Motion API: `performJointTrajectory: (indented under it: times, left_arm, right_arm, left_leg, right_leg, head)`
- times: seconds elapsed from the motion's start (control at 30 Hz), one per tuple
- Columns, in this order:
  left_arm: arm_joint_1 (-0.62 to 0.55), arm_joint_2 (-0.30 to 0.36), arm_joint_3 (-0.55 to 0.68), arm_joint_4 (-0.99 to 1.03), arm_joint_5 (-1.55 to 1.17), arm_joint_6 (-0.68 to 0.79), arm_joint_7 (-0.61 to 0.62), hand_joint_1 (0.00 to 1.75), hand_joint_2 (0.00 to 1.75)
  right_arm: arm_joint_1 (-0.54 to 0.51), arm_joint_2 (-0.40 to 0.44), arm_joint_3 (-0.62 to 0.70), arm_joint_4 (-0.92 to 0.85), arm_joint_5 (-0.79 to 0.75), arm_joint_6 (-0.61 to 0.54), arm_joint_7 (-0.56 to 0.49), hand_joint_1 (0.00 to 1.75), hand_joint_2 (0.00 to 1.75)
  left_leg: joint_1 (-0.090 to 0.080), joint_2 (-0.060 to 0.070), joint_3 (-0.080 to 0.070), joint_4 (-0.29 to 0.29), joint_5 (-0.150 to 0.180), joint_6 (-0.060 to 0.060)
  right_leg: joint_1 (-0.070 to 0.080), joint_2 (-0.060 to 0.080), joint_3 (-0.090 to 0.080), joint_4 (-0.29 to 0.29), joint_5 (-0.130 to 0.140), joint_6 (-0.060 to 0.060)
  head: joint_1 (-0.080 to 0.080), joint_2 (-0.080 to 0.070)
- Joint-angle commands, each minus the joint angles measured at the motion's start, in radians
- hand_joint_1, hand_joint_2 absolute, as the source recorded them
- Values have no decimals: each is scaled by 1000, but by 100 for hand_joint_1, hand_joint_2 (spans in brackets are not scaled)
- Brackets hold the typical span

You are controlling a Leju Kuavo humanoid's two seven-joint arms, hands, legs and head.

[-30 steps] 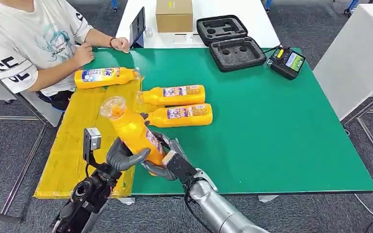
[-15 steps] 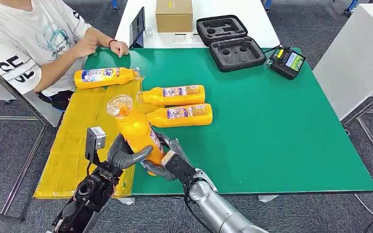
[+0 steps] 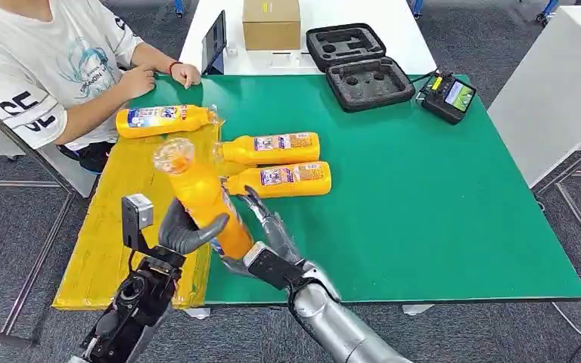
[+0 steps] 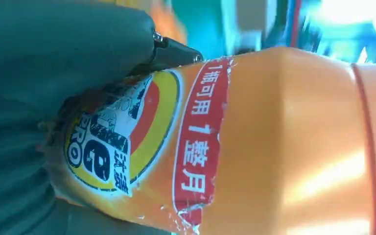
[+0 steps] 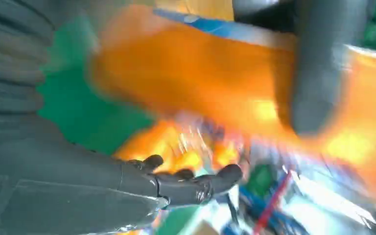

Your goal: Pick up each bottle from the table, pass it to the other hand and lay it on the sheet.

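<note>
Left robot hand (image 3: pixel 185 231) grips the upright orange plastic bottle (image 3: pixel 200 198) near the bench's front-left corner; right robot hand (image 3: pixel 261 227), fingers spread, sits beside it.

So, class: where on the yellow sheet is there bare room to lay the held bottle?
The yellow sheet is bare below the bottle on the sheet, beside the left hand. Crowded: its far end, where two lying bottles border it.

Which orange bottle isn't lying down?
The bottle that the left hand grips. It is up off the table, cap uppermost; the other three lie flat.
</note>
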Motion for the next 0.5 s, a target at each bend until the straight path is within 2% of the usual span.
performJointTrajectory:
  times: [0.03, 0.1, 0.13, 0.23, 0.3, 0.5]
  left_arm:
    - [10, 19, 126, 41, -100, 116, -74, 175, 175]
    - [13, 9, 147, 35, -169, 197, -116, 175, 175]
    - [7, 6, 170, 34, -249, 290, -148, 175, 175]
    - [-16, 10, 202, 47, -349, 390, -171, 175, 175]
    - [-41, 36, 199, 85, -492, 498, -184, 175, 175]
    - [-45, 42, 197, 95, -508, 503, -178, 175, 175]
  right_arm:
    - [143, -99, -8, -527, 41, -56, -5, 0, 0]
    - [158, -100, -1, -587, 48, -114, -23, 0, 0]
    - [165, -129, 59, -685, 38, -226, -23, 0, 0]
    - [160, -153, 125, -772, 80, -360, -23, 0, 0]
    - [181, -137, 131, -822, 109, -360, -23, 0, 0]
    - [183, -137, 132, -825, 109, -360, -23, 0, 0]
  left_leg:
    - [1, -2, 5, 0, -3, -1]
    - [0, -4, 5, 0, -2, -1]
    - [0, -3, 4, 0, -2, -1]
    - [0, -2, 1, 1, -2, -1]
    - [0, -2, 0, 1, -1, -1]
    - [1, -2, 3, -1, -1, -1]
  right_leg:
    - [0, 0, 5, 0, -3, -1]
    - [0, -2, 5, 0, -3, -1]
    - [0, -2, 4, 0, -3, -1]
    - [0, -1, 1, 1, -2, 0]
    - [0, -1, 1, 2, -2, -1]
    - [0, -1, 3, 0, -2, -1]
  head:
    - [0, 0]
    - [0, 0]
    - [0, 0]
    - [0, 0]
    - [0, 0]
    - [0, 0]
